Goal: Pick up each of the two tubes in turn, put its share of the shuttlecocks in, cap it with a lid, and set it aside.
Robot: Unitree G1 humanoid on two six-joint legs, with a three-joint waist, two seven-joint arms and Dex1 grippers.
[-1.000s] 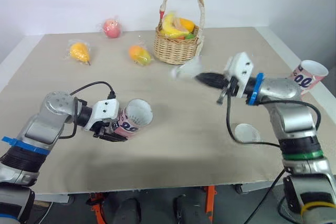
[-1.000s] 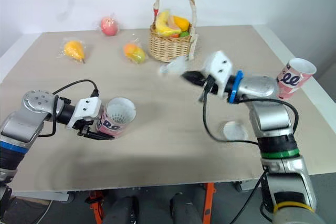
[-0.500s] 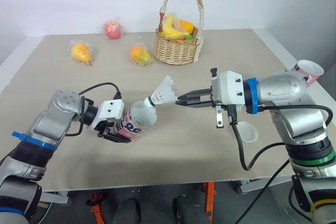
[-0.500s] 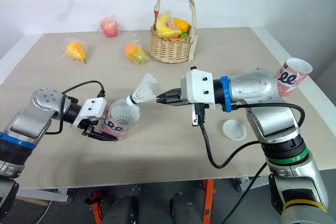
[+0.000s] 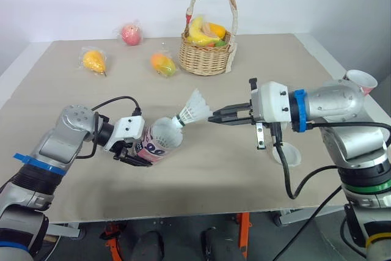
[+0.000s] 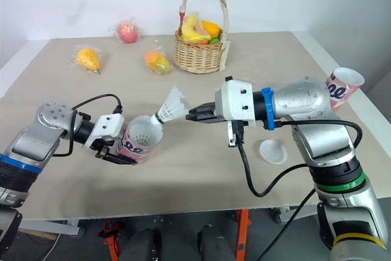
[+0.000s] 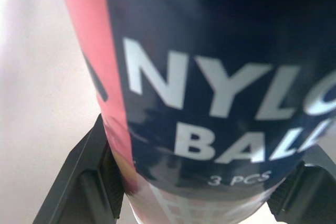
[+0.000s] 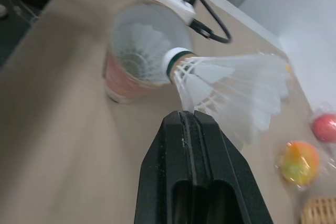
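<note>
the right gripper point(image 5: 211, 117) was pressed together on the feather skirt of a white shuttlecock point(image 5: 194, 109), holding it nearly level above the table point(image 5: 214, 178). the cork nose pointed away from the fingers and sat right at the rim of the tube point(image 5: 160, 142); whether it touched the rim could not be told. in the right wrist view the pads point(image 8: 181, 129) met on the lower edge of the feathers, and white feathers of another shuttlecock point(image 8: 139, 56) showed inside the tube's open mouth.

the left gripper point(image 5: 132, 151) was clamped around the tube's pink and dark printed wall, carrying it off the table and tilted, mouth up and toward the right arm. in the left wrist view a black finger point(image 7: 86, 177) pressed each side of the wall.

the second tube point(image 5: 359, 84) stood tilted at the table's right edge, mouth capped, behind the right forearm. a white lid point(image 5: 287, 155) lay on the table under that forearm, apart from both tubes.

a wicker basket point(image 5: 206, 58) of fruit stood at the far side, with three wrapped fruits point(image 5: 162, 63) to its left.
</note>
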